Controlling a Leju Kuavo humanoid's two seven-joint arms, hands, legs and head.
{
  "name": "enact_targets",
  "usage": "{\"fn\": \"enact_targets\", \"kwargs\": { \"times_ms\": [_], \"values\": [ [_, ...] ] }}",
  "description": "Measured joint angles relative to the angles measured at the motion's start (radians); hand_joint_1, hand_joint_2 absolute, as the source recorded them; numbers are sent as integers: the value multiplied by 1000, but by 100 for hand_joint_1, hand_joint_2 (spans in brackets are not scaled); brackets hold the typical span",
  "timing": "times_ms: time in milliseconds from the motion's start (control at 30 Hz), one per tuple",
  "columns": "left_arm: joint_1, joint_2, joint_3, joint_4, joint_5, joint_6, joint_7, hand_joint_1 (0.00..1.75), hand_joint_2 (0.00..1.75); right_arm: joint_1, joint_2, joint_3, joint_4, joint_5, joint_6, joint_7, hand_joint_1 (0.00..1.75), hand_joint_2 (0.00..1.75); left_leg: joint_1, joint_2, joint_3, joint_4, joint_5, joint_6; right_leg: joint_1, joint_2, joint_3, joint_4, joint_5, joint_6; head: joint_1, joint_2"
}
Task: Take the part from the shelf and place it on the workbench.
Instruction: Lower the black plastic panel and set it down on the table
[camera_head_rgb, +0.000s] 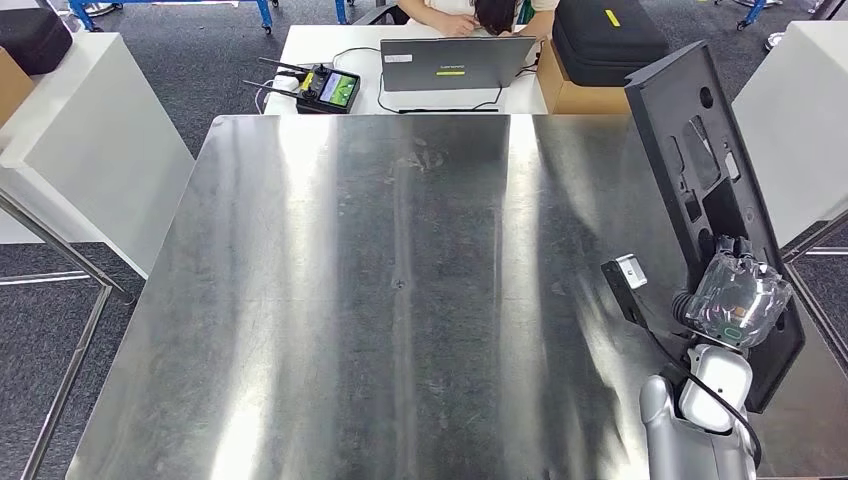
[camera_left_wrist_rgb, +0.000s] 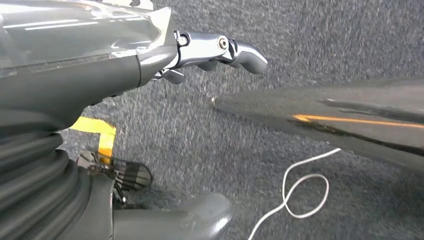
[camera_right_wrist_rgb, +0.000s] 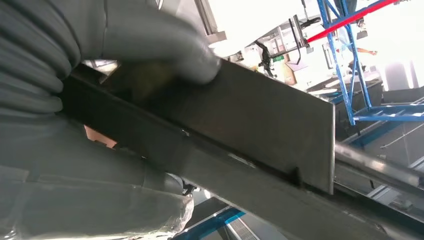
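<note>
The part is a long black plastic panel (camera_head_rgb: 700, 170) with cut-outs, standing tilted over the right edge of the steel workbench (camera_head_rgb: 400, 300). My right hand (camera_head_rgb: 738, 298) grips it near its lower end, the palm wrapped in clear film. The right wrist view has the thick grey thumb (camera_right_wrist_rgb: 165, 42) pressed on the panel's flat dark face (camera_right_wrist_rgb: 260, 115). My left hand (camera_left_wrist_rgb: 220, 50) hangs over grey carpet with its fingers slightly curled and nothing in them. I cannot tell whether the panel's lower end touches the bench.
A white table (camera_head_rgb: 320, 50) behind the bench carries a laptop (camera_head_rgb: 455, 62) and a black controller (camera_head_rgb: 328, 88); a person sits at it. White cabinets (camera_head_rgb: 80, 140) flank the bench. A black case (camera_head_rgb: 605, 40) lies at the back right. A white cable (camera_left_wrist_rgb: 300, 190) loops on the carpet.
</note>
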Motion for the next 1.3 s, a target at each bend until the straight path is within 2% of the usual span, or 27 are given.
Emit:
{"fn": "enact_targets", "kwargs": {
  "times_ms": [333, 467, 900, 1000, 1200, 1267, 1300],
  "values": [
    [-1, 0, 5, 0, 8, 8, 15, 0, 175, -97, -2, 2, 148, 1, 2, 19, 0, 0, -1, 0, 2, 0, 2, -4, 0, 0, 4, 0, 0, 0, 0, 0],
    [-1, -1, 19, 0, 9, 13, 15, 0, 0, -126, -4, 16, 190, 1, 2, 34, 0, 0, -1, 0, 2, 0, 2, -4, -1, 0, 4, 0, 0, 0, 0, 0],
    [-1, -1, 31, 0, 13, 16, 20, 0, 0, -176, -17, 65, 287, 1, -4, 71, 0, 0, -2, 0, 3, 0, 2, -3, -1, 0, 5, 0, 0, 0, 0, 0],
    [-1, -1, 33, 0, 13, 13, 22, 0, 0, -189, -17, 76, 301, -17, -5, 54, 0, 0, -2, 0, 4, 0, 2, -4, -1, 0, 5, 0, 0, 0, 0, 0],
    [-2, -1, 42, 0, 12, 4, 26, 0, 0, -197, 7, 79, 293, -202, -28, -88, 0, 0, -2, 0, 4, 0, 2, -4, -1, 0, 5, 0, 0, 0, 0, 0],
    [-3, -1, 43, 0, 11, 4, 27, 0, 0, -190, 23, 82, 268, -334, -22, -193, 0, 0, -2, 0, 4, 0, 2, -4, -1, 0, 5, 0, 0, 0, 0, 0],
    [-3, -1, 44, 0, 10, 3, 27, 0, 0, -178, 34, 87, 237, -443, -5, -265, 0, 0, -2, -1, 4, 0, 2, -4, -1, -1, 5, 1, 0, 0, 1, 0]
  ]
}}
